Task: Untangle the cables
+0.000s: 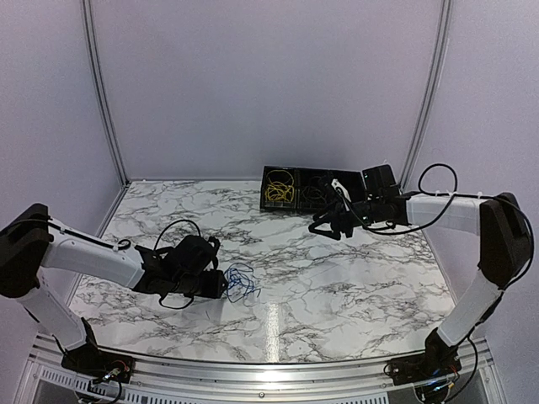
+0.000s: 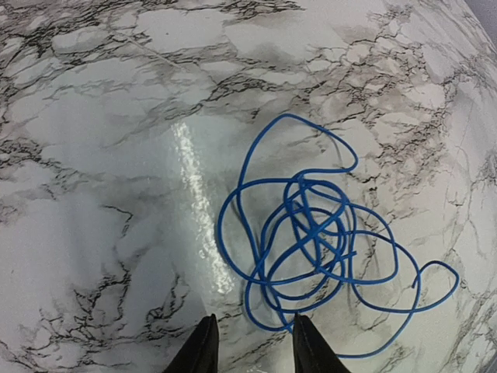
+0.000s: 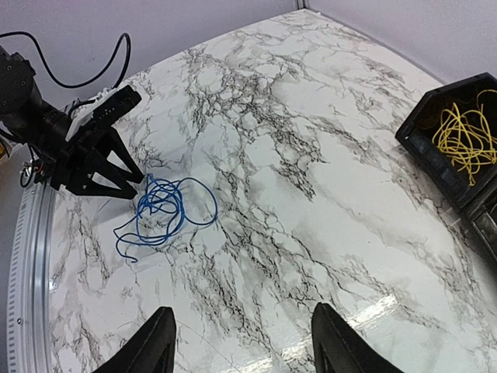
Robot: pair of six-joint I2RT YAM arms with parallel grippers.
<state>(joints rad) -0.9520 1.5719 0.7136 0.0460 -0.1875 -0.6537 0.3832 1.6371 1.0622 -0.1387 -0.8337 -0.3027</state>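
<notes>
The left pincer [image 2: 252,351] was spread and empty; the blue cable [image 2: 311,231] lay loose on the counter [image 2: 93,155] just ahead of its tips; grasping it seemed the step in hand, calling for a short advance and a pinch on one strand; the right pincer [image 3: 248,346], also spread and empty, had the yellow cable [image 3: 466,136] in a tray [image 3: 419,128] off to its right.

1. My left arm [image 1: 88,252]: white link shells, black joint housings.
2. Wrist cable [image 1: 173,225]: a thin black loop.
3. My right arm [image 1: 450,212]: the same white-and-black build.
4. Forearm cable [image 1: 438,168]: a thin black arch.
5. Left gripper [image 2: 253,316]: matte black fingers [image 2: 203,351] tapering to narrow tips.
</notes>
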